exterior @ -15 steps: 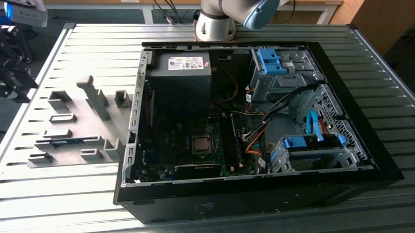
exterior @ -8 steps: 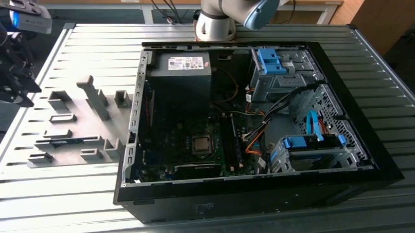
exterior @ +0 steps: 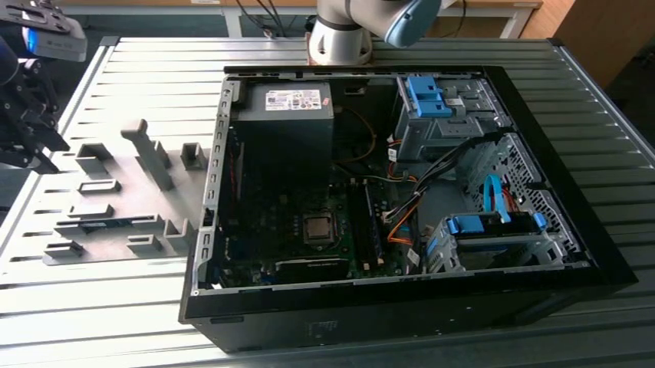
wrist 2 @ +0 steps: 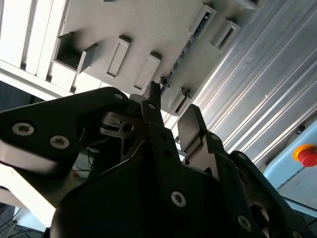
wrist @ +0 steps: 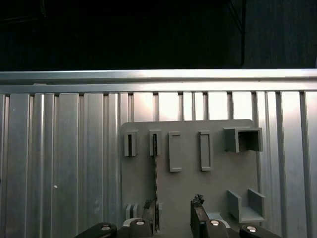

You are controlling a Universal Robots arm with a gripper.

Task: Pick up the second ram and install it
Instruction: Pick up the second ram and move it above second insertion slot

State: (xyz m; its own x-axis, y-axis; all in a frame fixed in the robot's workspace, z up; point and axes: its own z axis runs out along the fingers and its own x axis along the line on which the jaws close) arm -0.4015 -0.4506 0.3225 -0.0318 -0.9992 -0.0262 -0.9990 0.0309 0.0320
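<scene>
Ram (wrist: 155, 178) stands on its long edge in a slot of the grey plate (wrist: 218, 173), and nothing grips it. Our hand (wrist: 173, 215) hovers above the plate, its two fingers (wrist: 198, 210) spread apart and holding nothing. In the first wrist view the ram's thin line runs away from just beside one finger and lies closer to that one than to the other. In the second wrist view we see the hand (wrist 2: 171, 106) just as wide open, with the ram (wrist 2: 183, 52) a dark strip beyond the fingertips. Around the ram the plate carries small grey blocks (wrist: 174, 151), some narrow and slotted, some shaped like open boxes. In the exterior view the hand (exterior: 46, 153) hangs at the exterior view's left edge, above the table's (exterior: 103, 307) rim and just off the plate (exterior: 131, 195). There the ram (exterior: 110, 223) shows as a bluish strip low between the blocks. The table is ribbed metal. To the exterior view's right of the plate, touching or nearly touching it, lies an open black case (exterior: 409, 326). Inside it we see a board (exterior: 307, 230), a power supply (exterior: 291, 115), blue drive cages (exterior: 425, 96) and loose cables. Beyond the case rises the arm base (exterior: 343, 34). A red button (wrist 2: 308, 156) shows in the second wrist view, well apart from the plate.
</scene>
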